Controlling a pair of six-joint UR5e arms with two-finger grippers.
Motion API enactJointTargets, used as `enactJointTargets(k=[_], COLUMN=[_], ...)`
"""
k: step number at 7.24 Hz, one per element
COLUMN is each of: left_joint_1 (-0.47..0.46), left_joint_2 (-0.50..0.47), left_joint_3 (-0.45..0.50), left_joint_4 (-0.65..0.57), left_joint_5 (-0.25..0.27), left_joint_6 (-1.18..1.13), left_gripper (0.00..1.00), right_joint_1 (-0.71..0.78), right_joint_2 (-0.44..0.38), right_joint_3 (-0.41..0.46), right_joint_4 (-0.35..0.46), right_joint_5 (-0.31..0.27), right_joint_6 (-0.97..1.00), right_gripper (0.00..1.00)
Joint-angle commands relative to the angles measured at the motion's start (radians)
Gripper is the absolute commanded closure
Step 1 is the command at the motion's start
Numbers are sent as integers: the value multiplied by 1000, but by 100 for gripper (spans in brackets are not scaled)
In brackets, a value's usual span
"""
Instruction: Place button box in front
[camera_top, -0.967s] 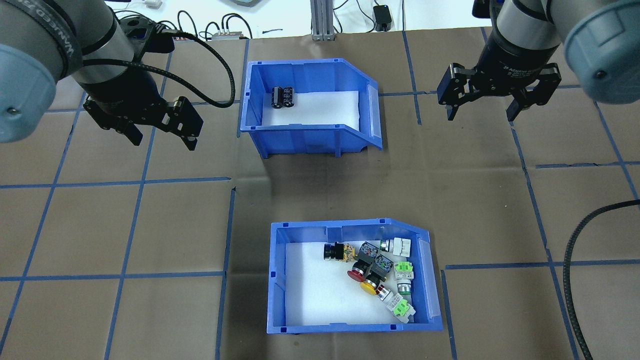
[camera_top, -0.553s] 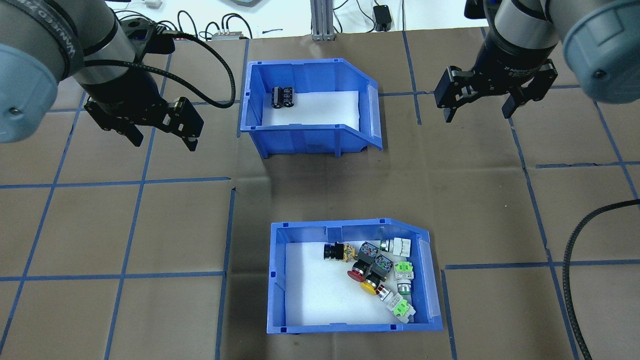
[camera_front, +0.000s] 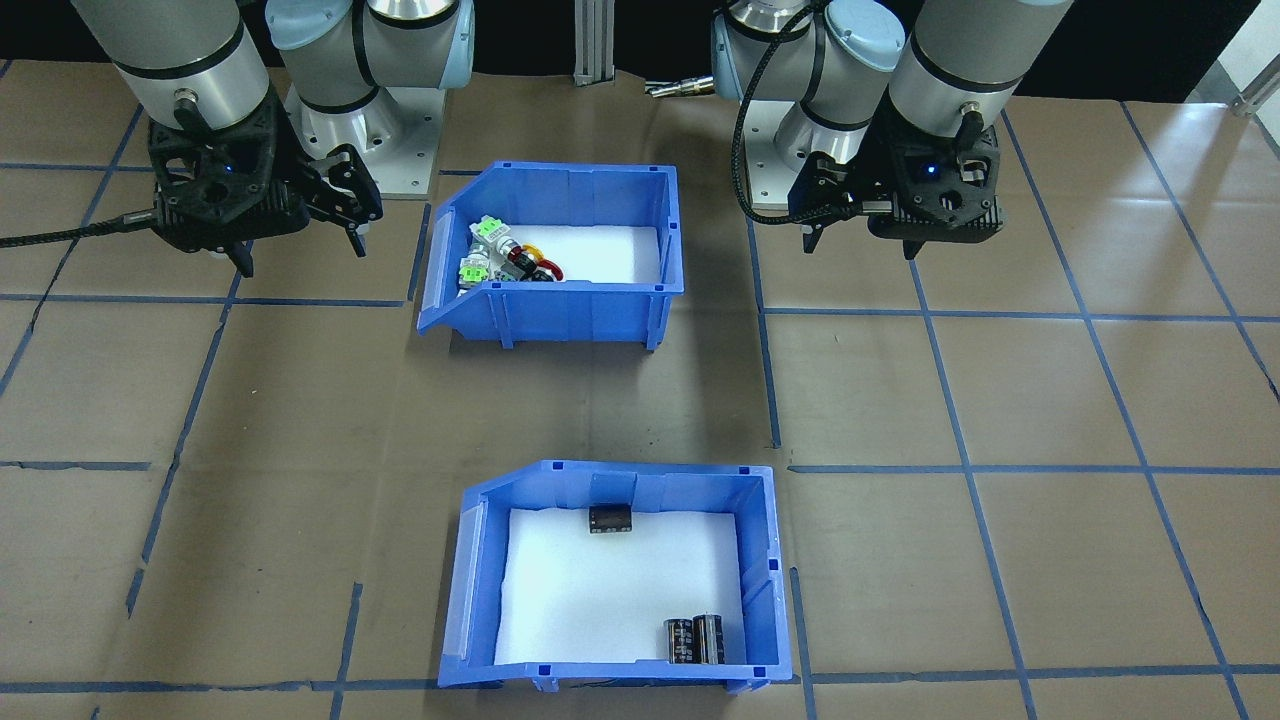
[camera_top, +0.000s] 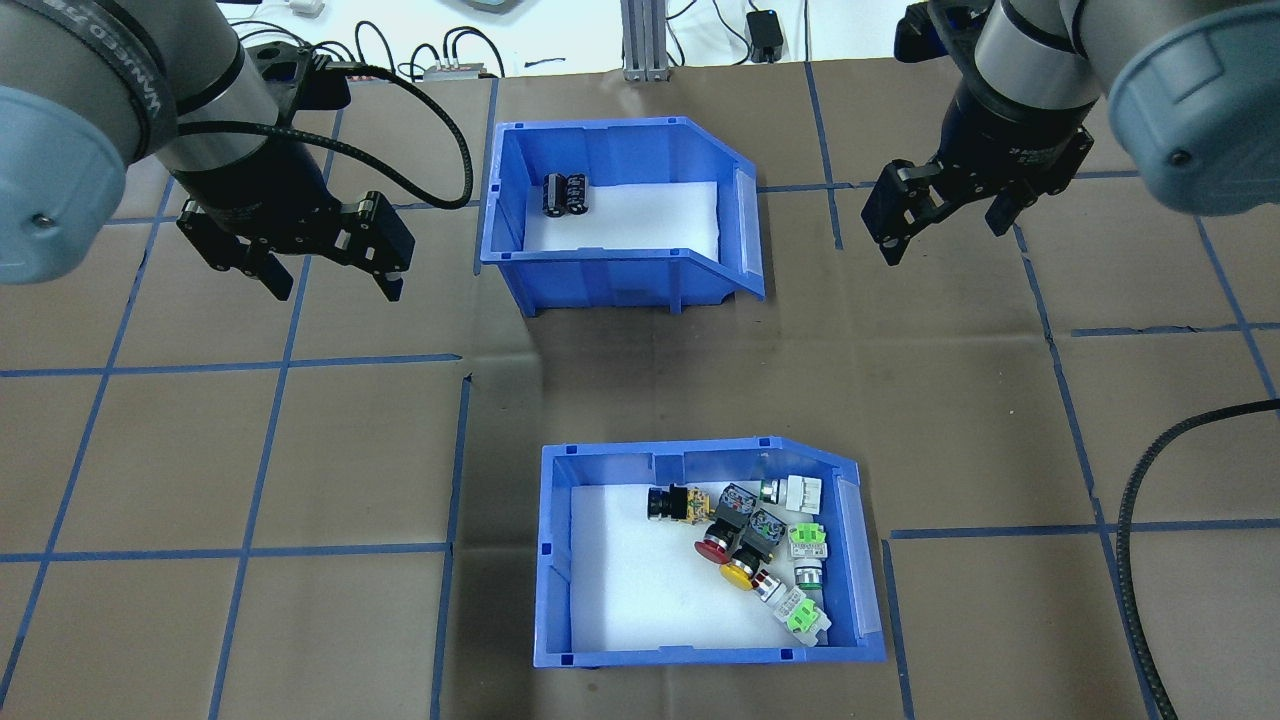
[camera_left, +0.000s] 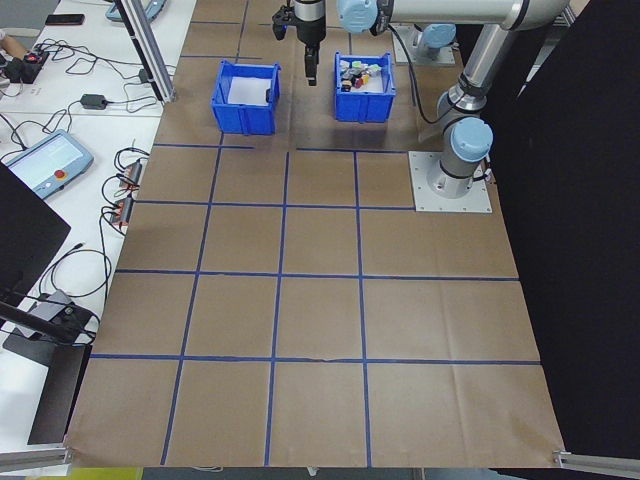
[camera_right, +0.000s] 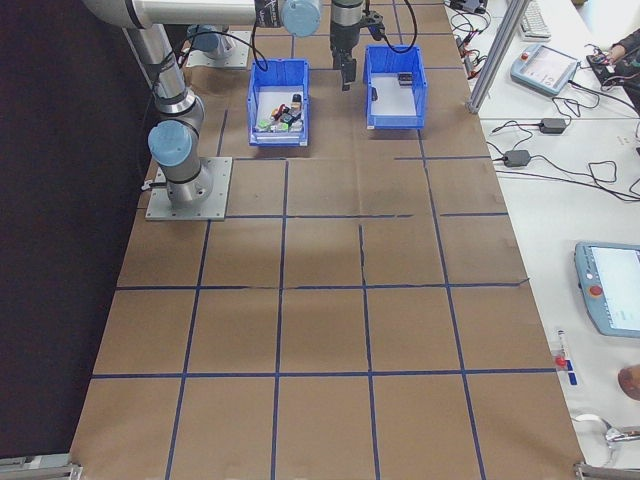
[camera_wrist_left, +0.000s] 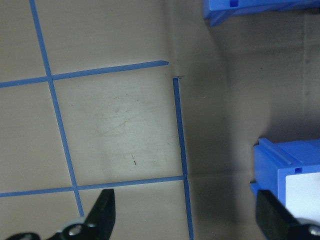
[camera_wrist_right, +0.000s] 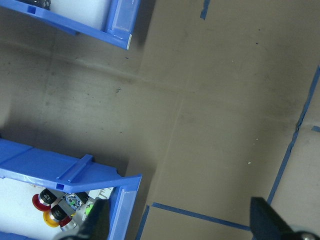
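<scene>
The button box (camera_top: 712, 557) sits on the table (camera_top: 300, 450) nearest the robot, its sloped open end toward the robot's right, with nothing touching it. On its white liner a cluster of about 6 switches (camera_top: 760, 545) lies crowded toward the open end: green, red, yellow and black caps among them, though the exact count is hard to make out.

Both arms hang above the table, well apart from the box. The left gripper (camera_top: 335, 270) points down over bare paper, left of the far bin, fingers spread and holding nothing. The right gripper (camera_top: 945, 220) hovers right of that bin, pointing down, its 2 fingers likewise parted and empty.

The second bin (camera_top: 620, 215) stands farther from the robot, in line with the button box, the 2 apart. It holds 3 black cylinders (camera_front: 694, 640): 2 side by side in 1 corner, 1 alone by a wall.
</scene>
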Motion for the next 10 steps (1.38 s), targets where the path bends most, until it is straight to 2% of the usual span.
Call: enactJointTargets(k=[1,4,6,7,8,9,10], left_joint_1=[-29,-192,-293,-324,-371,-429,-454], left_joint_2=[27,69,95,121,151,165,153], left_joint_3=[-70,-158,-237,-306,-375,-459,-516], left_joint_4=[-1,2,25,103,181,324,460], left_joint_5=[-27,-38,-111,-162,-184,-199,-199], left_joint_6=[-259,-915,-1280,-1488,-1627,-1811,-1878], left_gripper=[0,0,0,0,0,0,1], right_joint_1=[2,20,90,135,182,230,298], right_joint_2=[47,147,214,271,334,397,444], right_joint_3=[-30,-156,-205,-258,-312,-361,-378], right_joint_4=[-13,-8,-33,-72,-73,-73,-82], right_joint_5=[1,-2,1,-1,-2,-1,-2], right_joint_6=[-240,-659,-761,-754,-749,-751,-749], right_gripper=[0,0,0,0,0,0,0])
